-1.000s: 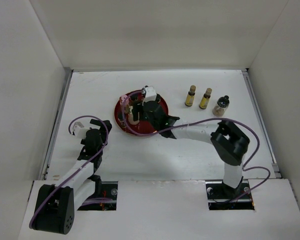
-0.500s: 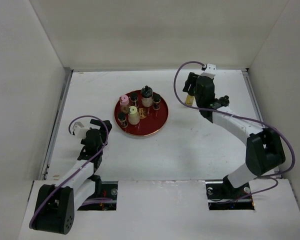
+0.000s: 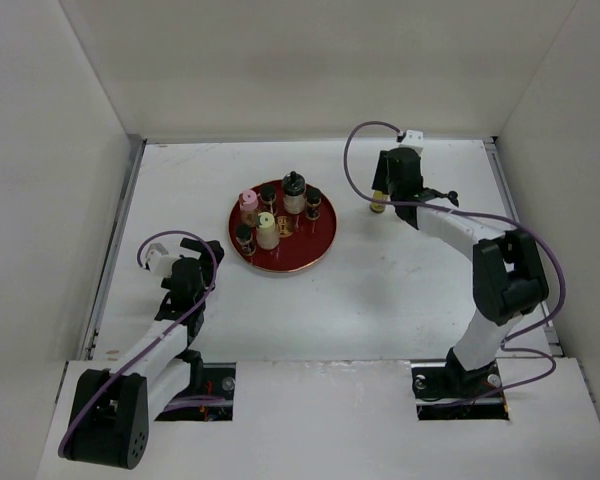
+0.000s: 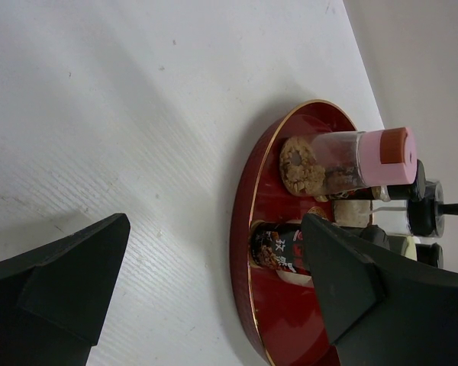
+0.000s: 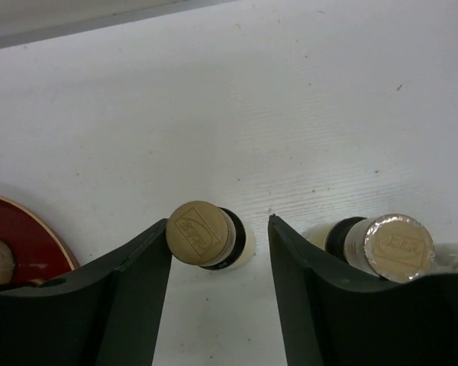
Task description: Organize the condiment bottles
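Worktop (image 3: 400,290): white, walled on three sides.

Right arm (image 3: 500,270) reaching to the far right quarter of the worktop. Left arm (image 3: 160,330) low, close to the left edge.

Red round tray (image 3: 305,257), gold-rimmed, left of centre, nearer the far edge than the near one.

Left gripper (image 4: 214,225): spread wide and empty, facing the tray from the left, well apart from it.

Right gripper (image 5: 217,223): set narrow around a slim amber bottle (image 5: 202,232) standing off the tray to its right, toward the far edge. One finger at or against the gold cap, clear gap on the other side, so not clamped.

Second amber bottle (image 5: 389,244): upright on the worktop just outside the other finger, same gold cap.

On the tray, six condiment bottles upright:
- pink-capped bottle (image 3: 248,206) at the tray's left side, clear body, brown crumbly fill
- cream-capped bottle (image 3: 267,230) mid-tray
- four dark-capped bottles (image 3: 295,192) around them, tallest at the far rim

Writing:
- embossed boxed mark on both gold caps, too small to read
- white characters on a dark-labelled bottle (image 4: 278,248) in the left wrist view, possibly Japanese, not legible
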Action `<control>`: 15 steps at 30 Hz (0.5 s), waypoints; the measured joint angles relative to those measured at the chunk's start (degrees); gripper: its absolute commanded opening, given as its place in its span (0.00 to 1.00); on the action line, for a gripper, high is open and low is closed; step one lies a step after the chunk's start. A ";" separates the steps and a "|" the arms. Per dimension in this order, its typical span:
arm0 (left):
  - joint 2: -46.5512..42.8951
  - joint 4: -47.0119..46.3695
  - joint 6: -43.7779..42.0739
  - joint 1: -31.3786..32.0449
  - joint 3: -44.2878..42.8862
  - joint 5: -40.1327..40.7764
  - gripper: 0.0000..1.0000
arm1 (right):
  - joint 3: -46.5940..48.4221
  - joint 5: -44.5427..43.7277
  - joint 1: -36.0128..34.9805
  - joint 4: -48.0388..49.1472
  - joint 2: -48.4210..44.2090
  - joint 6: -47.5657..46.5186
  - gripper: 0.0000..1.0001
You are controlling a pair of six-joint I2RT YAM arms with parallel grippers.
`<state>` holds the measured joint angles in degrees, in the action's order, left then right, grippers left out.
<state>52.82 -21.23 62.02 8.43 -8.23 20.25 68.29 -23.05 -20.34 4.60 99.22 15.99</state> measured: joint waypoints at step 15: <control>0.15 0.00 -0.09 0.00 0.00 0.00 1.00 | 0.24 -0.31 -0.11 -0.15 -0.85 -0.76 0.32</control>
<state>52.97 -21.23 61.93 8.43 -8.23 20.25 68.53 -23.35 -20.45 4.45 98.37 15.22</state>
